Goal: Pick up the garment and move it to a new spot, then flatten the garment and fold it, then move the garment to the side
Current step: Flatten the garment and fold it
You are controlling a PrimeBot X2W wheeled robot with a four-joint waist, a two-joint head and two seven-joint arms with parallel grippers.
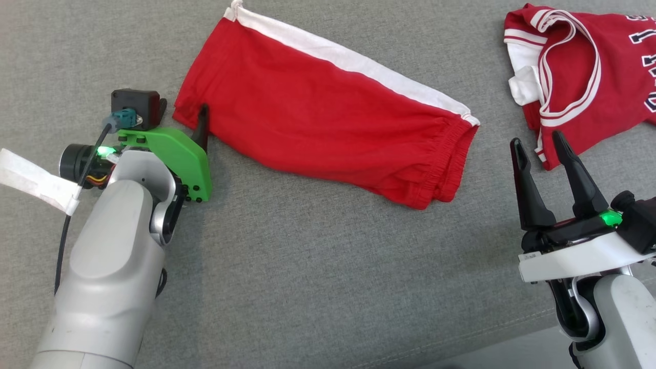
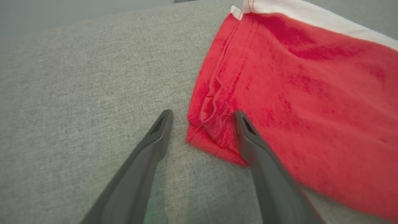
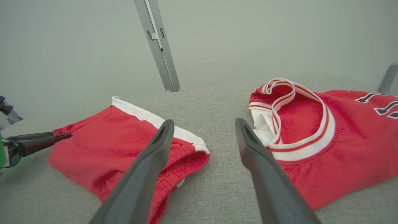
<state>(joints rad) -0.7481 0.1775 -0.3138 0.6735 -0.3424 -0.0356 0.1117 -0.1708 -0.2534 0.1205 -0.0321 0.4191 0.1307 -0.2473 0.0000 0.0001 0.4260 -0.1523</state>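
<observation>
Spanning the head view, the red shorts [image 1: 318, 107] lie between the left gripper [image 1: 183, 110] and right gripper [image 1: 536, 138]. Left wrist: wide-open jaws straddle their hem corner, unclamped. Right wrist: spread, empty jaws; shorts left, jersey [image 3: 311, 130] right.

Lots of bare grey table [image 1: 318, 266] at the front; two red clothes take up the back.
The red shorts [image 1: 328, 113] lie across the middle and the red jersey [image 1: 579, 77] fills the far right. A bare strip runs between them, and the right gripper [image 1: 535, 139] points its open jaws there. The left gripper [image 1: 183, 117] straddles the shorts' left corner, jaws wide, with bare table to its left. A metal post [image 3: 158, 46] stands behind the back edge.
</observation>
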